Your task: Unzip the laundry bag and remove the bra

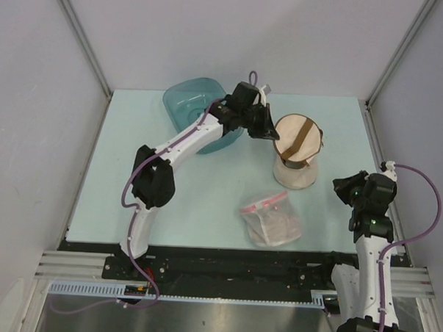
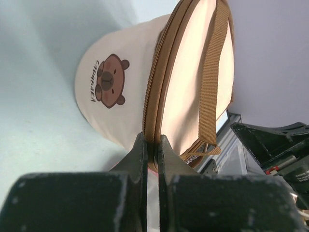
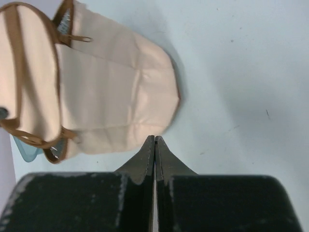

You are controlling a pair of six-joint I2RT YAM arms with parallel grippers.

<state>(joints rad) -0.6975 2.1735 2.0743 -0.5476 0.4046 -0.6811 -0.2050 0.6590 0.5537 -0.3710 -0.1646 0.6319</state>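
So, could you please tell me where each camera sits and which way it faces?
Top external: above and behind, looking down at the table; both arms show.
Left wrist: looks along the left gripper, pinching the laundry bag at its zip seam.
Right wrist: looks past the shut right gripper at bag and table.
Shared: all three show the laundry bag.

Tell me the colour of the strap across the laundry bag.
The strap is tan brown, against the beige laundry bag; left wrist view shows it best.
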